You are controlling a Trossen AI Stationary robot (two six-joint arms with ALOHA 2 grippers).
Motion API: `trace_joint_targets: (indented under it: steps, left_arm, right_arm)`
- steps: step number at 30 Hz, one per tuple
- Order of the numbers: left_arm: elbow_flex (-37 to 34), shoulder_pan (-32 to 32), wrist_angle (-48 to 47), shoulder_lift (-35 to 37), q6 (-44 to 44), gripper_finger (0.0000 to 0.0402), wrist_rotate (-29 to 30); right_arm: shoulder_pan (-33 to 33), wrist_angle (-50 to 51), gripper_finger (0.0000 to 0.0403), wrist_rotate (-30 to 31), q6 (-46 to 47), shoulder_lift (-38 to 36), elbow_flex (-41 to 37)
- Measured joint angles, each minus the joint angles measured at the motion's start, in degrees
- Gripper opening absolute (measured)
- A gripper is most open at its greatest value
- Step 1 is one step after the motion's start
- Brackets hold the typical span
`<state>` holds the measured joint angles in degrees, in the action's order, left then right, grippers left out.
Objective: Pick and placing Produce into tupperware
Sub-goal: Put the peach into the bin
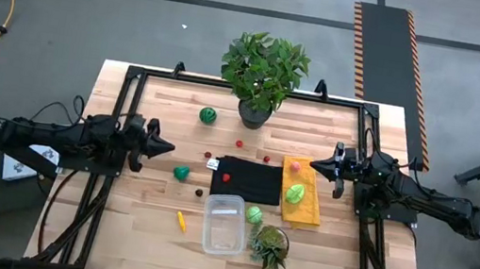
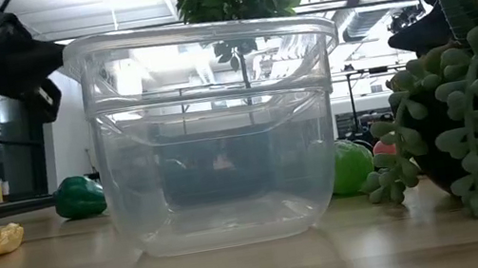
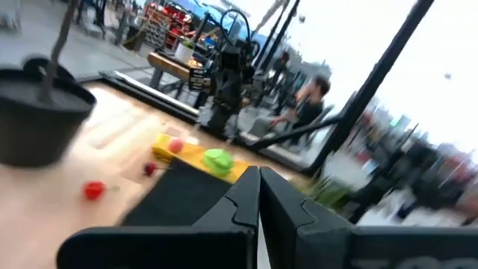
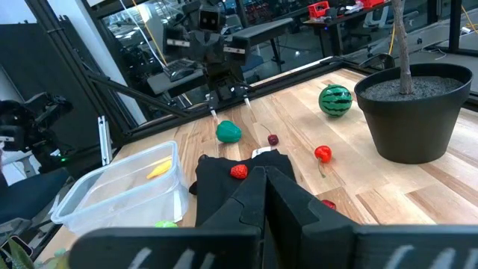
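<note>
The clear tupperware (image 1: 223, 223) (image 2: 216, 138) (image 4: 123, 190) stands empty on its base near the table's near edge. Produce lies scattered: a striped green ball (image 1: 209, 115) (image 4: 334, 99), a green pepper (image 1: 181, 172) (image 2: 80, 198) (image 4: 228, 132), a yellow-orange stick (image 1: 180, 220) (image 2: 2, 240), red berries (image 1: 240, 142) (image 4: 322, 154), a dark berry (image 1: 199, 191), a red strawberry (image 1: 226, 177) (image 4: 238, 171) on the black cloth, a green piece (image 1: 295, 193) (image 3: 218, 159) on the yellow cloth, and a green ball (image 1: 253, 214) (image 2: 352, 166). My left gripper (image 1: 162, 149) (image 3: 259, 187) hovers shut left of the pepper. My right gripper (image 1: 314, 166) (image 4: 261, 179) hovers shut at the yellow cloth's far end.
A large potted plant (image 1: 262, 71) (image 4: 414, 112) stands at the far edge. A spiky succulent (image 1: 270, 246) (image 2: 464, 98) sits right of the tupperware. The black cloth (image 1: 248, 180) and yellow cloth (image 1: 302, 193) lie mid-table. A person (image 3: 314, 97) sits in the room beyond.
</note>
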<state>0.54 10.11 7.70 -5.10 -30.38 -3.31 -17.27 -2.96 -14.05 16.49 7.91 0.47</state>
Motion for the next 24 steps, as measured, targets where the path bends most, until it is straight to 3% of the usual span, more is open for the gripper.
trace_joint_targets:
  steps: [19, 24]
  left_arm:
    - [0.0, 0.0, -0.12, 0.0, -48.06, 0.0001, 2.91]
    - [0.02, 0.0, -0.12, 0.0, -55.69, 0.0001, 2.91]
  right_arm:
    - [0.01, 0.0, 0.0, 0.09, -1.04, 0.01, 0.0]
    - [0.0, 0.0, 0.0, 0.14, -3.98, 0.01, -0.02]
